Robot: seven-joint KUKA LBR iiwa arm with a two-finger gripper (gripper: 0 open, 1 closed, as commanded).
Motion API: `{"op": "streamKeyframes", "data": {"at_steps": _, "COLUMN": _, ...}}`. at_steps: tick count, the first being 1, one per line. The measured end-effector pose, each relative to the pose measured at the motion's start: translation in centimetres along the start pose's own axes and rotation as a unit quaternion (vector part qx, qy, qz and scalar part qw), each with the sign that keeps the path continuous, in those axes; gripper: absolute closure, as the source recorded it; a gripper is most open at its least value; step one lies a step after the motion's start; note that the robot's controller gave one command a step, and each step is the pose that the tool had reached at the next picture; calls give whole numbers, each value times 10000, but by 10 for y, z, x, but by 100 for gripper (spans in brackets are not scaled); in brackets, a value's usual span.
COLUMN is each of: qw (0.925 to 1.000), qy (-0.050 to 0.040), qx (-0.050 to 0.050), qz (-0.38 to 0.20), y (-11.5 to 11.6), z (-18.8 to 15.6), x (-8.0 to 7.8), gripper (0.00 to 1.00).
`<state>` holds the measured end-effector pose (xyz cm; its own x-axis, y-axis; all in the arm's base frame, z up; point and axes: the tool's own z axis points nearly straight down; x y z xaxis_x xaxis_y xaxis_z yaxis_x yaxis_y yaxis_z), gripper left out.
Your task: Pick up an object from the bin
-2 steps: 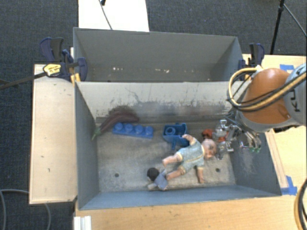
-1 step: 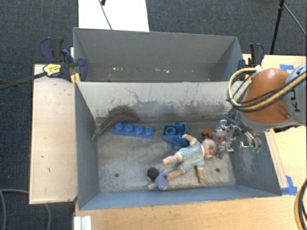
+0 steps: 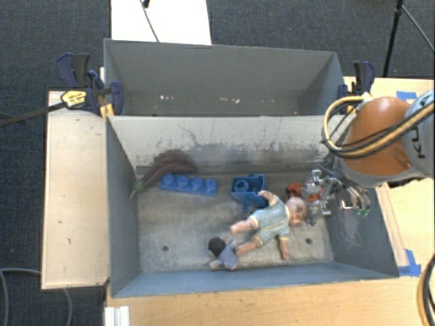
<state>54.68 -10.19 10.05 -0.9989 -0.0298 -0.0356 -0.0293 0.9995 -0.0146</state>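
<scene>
A small doll (image 3: 266, 224) in a pale blue dress lies on its back on the bin floor, right of the middle, head toward the right. My gripper (image 3: 318, 197) hangs at the right side of the bin, right beside the doll's head. A small red thing (image 3: 293, 189) lies just left of the gripper. A blue block with a hollow top (image 3: 247, 187) sits just above the doll's raised arm.
A long blue studded brick (image 3: 188, 184) lies left of the middle, with a dark purple eggplant (image 3: 165, 166) above and left of it by the back wall. A small dark round thing (image 3: 216, 246) lies by the doll's feet. The front left floor is bare.
</scene>
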Motion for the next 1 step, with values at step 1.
{"op": "streamKeyframes", "data": {"at_steps": 1, "qw": 10000, "qy": 0, "qx": 0, "qz": -3, "y": 0, "z": 0, "x": 0, "gripper": 100}}
